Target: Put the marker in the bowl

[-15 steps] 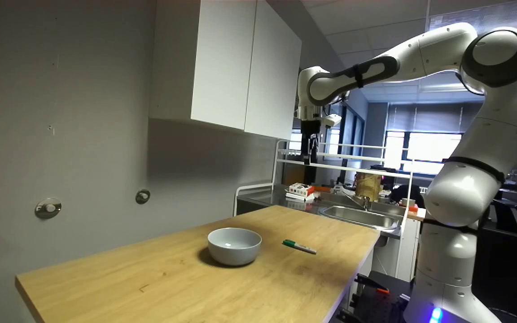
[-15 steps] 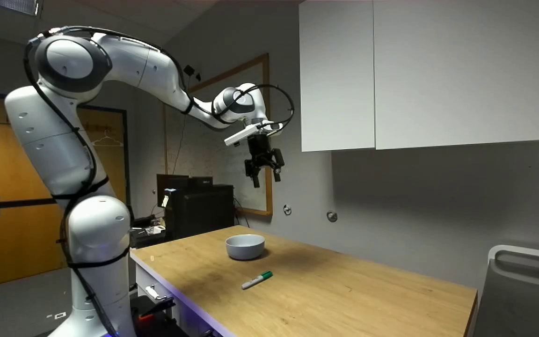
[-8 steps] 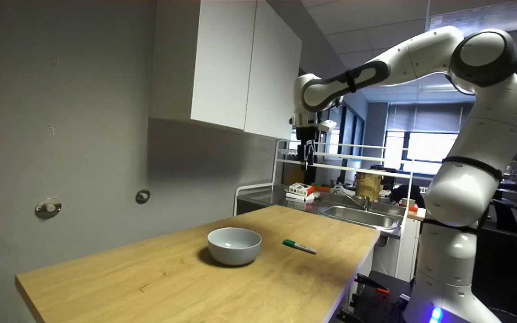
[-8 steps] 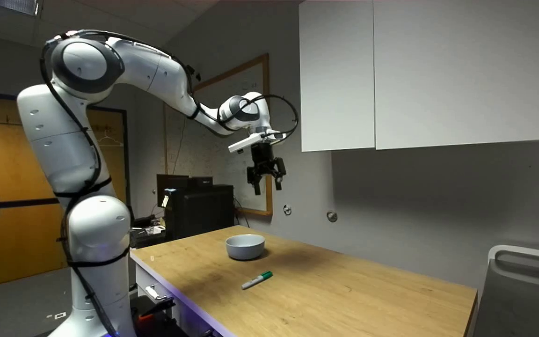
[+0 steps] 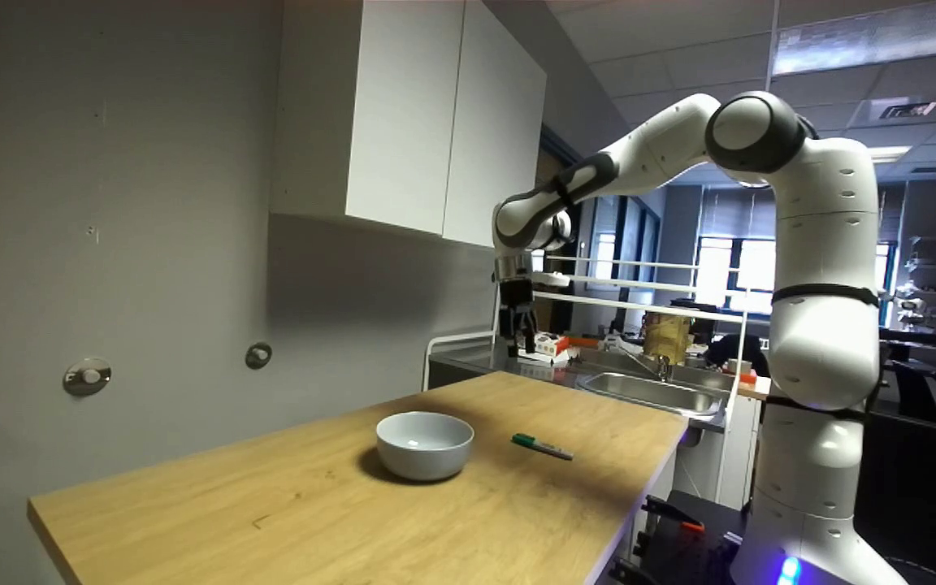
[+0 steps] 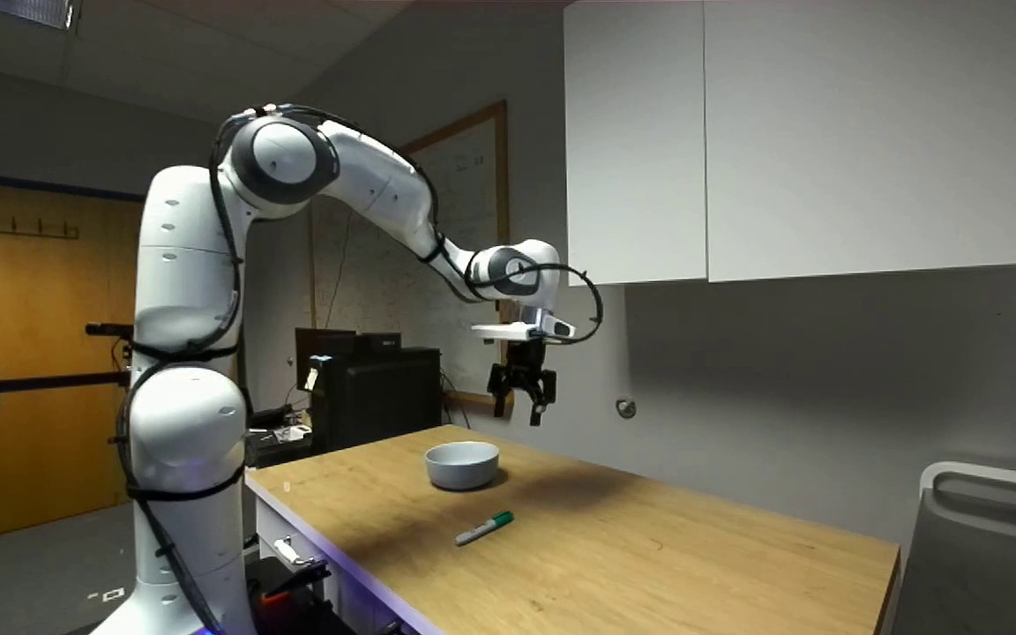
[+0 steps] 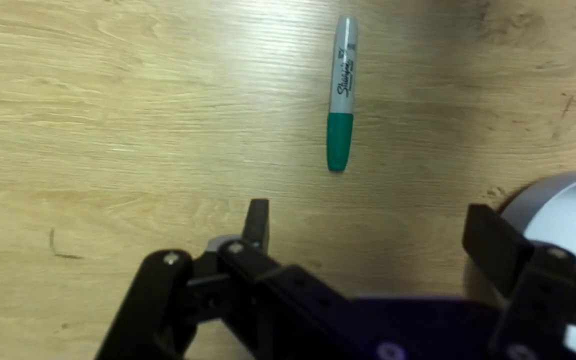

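The marker has a grey body and a green cap. The marker lies flat on the table in both exterior views [image 5: 543, 447] [image 6: 484, 528] and in the upper middle of the wrist view [image 7: 341, 95], cap toward the gripper. The pale grey bowl [image 5: 423, 459] stands upright near it, and also shows in an exterior view [image 6: 462, 469]. In the wrist view the bowl [image 7: 530, 200] is cut off at the right edge and partly behind a finger. My gripper [image 7: 368, 210] is open and empty, pointing down well above the table in both exterior views [image 5: 520, 349] [image 6: 518, 418].
The wooden table [image 5: 273, 504] runs along a grey wall. A white wall cabinet [image 5: 435, 122] hangs above its back side. A white metal rack [image 5: 468, 337] and a sink [image 5: 659, 394] stand beyond one end. A dark computer case [image 6: 393, 397] is behind the other end.
My gripper has moved down toward the table and outward from the robot's base, staying open. The marker and bowl have not moved.
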Available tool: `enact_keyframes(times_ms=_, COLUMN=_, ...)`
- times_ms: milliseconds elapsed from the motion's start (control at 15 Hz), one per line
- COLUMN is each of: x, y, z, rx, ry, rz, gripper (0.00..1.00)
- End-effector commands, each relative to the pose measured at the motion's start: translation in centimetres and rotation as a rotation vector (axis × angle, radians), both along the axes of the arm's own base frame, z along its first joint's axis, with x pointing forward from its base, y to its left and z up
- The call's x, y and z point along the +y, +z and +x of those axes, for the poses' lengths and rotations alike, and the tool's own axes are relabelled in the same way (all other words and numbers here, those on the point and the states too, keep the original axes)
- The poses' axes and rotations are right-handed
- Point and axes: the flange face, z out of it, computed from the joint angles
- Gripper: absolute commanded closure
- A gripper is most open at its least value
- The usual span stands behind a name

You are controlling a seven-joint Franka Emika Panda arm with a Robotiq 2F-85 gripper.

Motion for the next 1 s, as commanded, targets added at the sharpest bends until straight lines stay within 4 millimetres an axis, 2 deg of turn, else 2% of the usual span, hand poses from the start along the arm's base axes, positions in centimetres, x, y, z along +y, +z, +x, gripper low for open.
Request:
enact_keyframes(times_ms=0, x=-1.4, y=-4.1, z=2.9, rx=0.068, ry=-0.049, rz=0.160, gripper=0.00)
enact_keyframes(times_ms=267, x=-2.2, y=-9.6, z=3.1, rx=0.158, ry=-0.095, rz=0.255, gripper=0.00)
enact_keyframes(times_ms=467, x=-2.2, y=-12.6, z=2.4, rx=0.220, ry=-0.121, rz=0.278, gripper=0.00)
enact_keyframes(times_ms=933, x=-0.5, y=-14.9, z=0.0, rx=0.328, ry=-0.133, rz=0.241, gripper=0.00)
